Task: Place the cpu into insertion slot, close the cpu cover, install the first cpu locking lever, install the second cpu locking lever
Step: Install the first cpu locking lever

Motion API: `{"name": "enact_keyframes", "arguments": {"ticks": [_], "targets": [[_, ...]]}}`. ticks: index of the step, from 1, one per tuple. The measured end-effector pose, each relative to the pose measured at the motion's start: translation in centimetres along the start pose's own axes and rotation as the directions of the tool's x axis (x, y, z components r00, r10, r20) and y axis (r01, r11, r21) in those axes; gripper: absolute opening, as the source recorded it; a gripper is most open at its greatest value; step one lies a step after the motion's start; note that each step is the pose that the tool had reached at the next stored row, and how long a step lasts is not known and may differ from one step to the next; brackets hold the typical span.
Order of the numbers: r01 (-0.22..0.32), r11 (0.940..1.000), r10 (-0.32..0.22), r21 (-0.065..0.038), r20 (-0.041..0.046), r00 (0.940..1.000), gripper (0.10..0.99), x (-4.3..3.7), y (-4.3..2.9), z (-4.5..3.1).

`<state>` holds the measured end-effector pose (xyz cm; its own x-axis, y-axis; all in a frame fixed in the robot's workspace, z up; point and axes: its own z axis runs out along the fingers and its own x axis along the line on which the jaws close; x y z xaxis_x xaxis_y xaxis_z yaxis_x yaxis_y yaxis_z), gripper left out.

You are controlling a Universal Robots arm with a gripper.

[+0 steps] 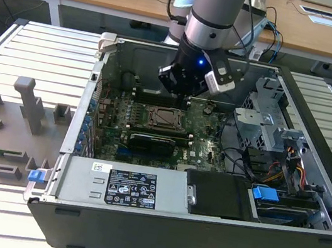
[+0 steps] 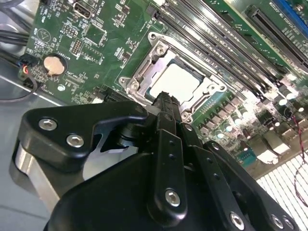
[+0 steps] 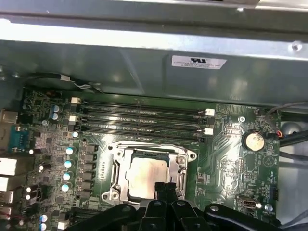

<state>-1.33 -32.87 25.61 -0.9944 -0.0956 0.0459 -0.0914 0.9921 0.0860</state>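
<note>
The gripper (image 1: 182,85) hung inside the open computer case (image 1: 308,186), just above the green motherboard (image 1: 206,153). In both wrist views its black fingers (image 2: 166,108) came together in one thin tip, so it was closed, and it held nothing. That tip (image 3: 163,188) sat right over the cpu (image 3: 147,175). I could not tell if it touched the chip. The cpu (image 2: 180,82) lay flat in the insertion slot (image 2: 139,70), with its pale silver top facing up. The cpu cover (image 3: 180,161) lay down flat around the chip, and the silver top showed through its square window. In the exterior view the insertion slot (image 1: 165,118) sat in the middle of the board, just below the gripper. Long black memory slots (image 3: 144,118) ran side by side on the far side of the cpu, toward the case wall. A round silver battery (image 3: 252,140) sat on the board, well apart from the cpu. On the exterior view's left, grey plastic holders (image 1: 26,104) stood on the table (image 1: 45,46) beside the case
</note>
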Motion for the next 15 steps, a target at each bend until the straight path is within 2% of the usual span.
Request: {"name": "enact_keyframes", "arguments": {"ticks": [8,15], "targets": [[0.000,1.0000,0.000,0.001,-0.0002,1.0000,0.106,0.11,0.21,-2.39],[0.000,1.0000,0.000,0.001,-0.0001,1.0000,0.106,0.11,0.22,-2.49]]}}
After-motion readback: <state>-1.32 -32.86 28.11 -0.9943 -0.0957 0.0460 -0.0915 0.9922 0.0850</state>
